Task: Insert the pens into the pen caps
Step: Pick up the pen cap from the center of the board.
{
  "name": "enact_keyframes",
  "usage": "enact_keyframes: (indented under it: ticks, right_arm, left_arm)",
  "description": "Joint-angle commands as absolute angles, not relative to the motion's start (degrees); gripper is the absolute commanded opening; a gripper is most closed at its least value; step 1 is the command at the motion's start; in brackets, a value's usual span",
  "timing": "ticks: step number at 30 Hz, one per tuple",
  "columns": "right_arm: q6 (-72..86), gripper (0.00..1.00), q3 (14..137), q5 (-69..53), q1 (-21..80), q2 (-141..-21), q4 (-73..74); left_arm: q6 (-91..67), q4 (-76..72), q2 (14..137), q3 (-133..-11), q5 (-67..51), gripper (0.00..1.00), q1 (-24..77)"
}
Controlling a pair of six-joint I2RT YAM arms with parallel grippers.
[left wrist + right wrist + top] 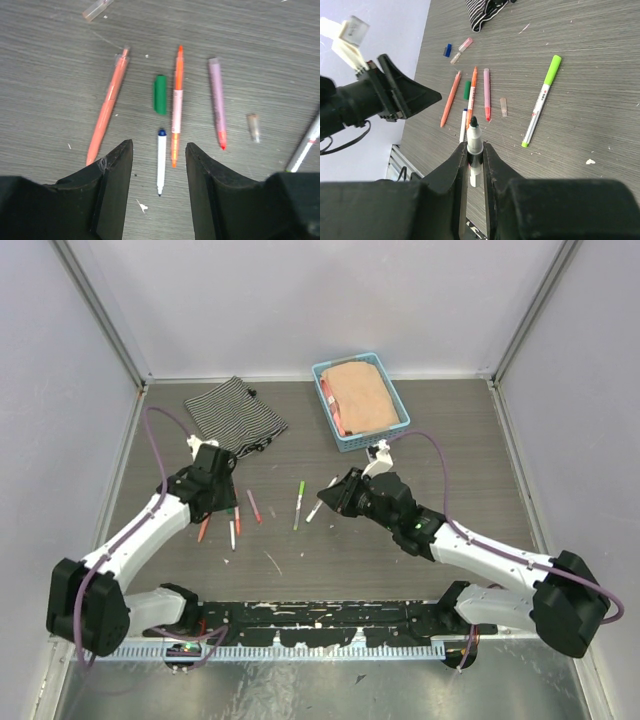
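1. The left gripper (159, 146) has its jaws half open and grips nothing. A white pen with a blue end (161, 165) lies on the table (50, 60) in the gap between them.
2. Ahead of the left jaw lies a salmon pen (106, 117).
3. Ahead of the gap lie a green cap (160, 94) and, just beside it, an orange pen (176, 105).
4. Ahead of the right jaw lie a pink pen (217, 102) and, further right, a small pale cap (254, 127).
5. The right gripper (474, 150) has its jaws pressed on a white pen with a black tip (473, 136), which points forward past the fingertips.
6. Ahead and right of these jaws lies a pen with a green cap (540, 102).
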State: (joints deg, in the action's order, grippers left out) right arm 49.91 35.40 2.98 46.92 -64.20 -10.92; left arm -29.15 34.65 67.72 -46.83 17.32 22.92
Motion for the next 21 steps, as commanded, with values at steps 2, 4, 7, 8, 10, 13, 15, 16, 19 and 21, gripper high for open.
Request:
enact_keyframes:
  ticks: [2,4,7,8,10,13,15,16,19,21]
  right_arm:
    - [49.04,0.0,37.38,4.48,47.03,-61.69,-11.58]
    - [48.96,0.0,37.5,4.53,47.04,-61.48,-11.13]
    - [48.78,0.0,37.49,4.89,47.05,-61.02,-10.62]
    - [48.74,0.0,37.52,4.98,47.1,-60.91,-10.49]
    - [48.75,0.0,37.39,5.09,47.14,-60.7,-10.37]
    - [48.7,0.0,37.35,5.12,47.11,-60.58,-10.2]
    - [48.69,0.0,37.36,5.1,47.11,-60.56,-10.11]
    - [48.63,0.0,37.43,5.09,47.11,-60.62,-10.06]
    - [48.52,0.0,37.66,5.1,47.11,-60.57,-9.87]
    - [48.28,0.0,37.83,5.1,47.11,-60.59,-9.74]
  left_arm:
    - [-28.65,35.1,73.18,-47.99,14.72,0.53,19.24]
    - [-28.33,33.25,75.47,-47.5,11.78,0.52,17.93]
    - [-28.01,31.32,77.7,-46.9,8.89,0.51,16.74]
    - [-27.75,30.92,78.41,-46.79,8.49,0.51,16.44]
    - [-27.25,30.49,79.78,-46.95,8.21,0.5,15.7]
    - [-26.68,29.44,81.32,-47.04,7.61,0.5,14.34]
    - [-26.55,28.67,82.07,-47.2,6.41,0.49,13.44]
    - [-26.5,28.45,82.46,-47.39,6.17,0.48,13.22]
    - [-26.46,28.18,83.78,-47.85,5.9,0.47,12.53]
    - [-26.38,27.62,84.43,-47.97,4.89,0.47,12.32]
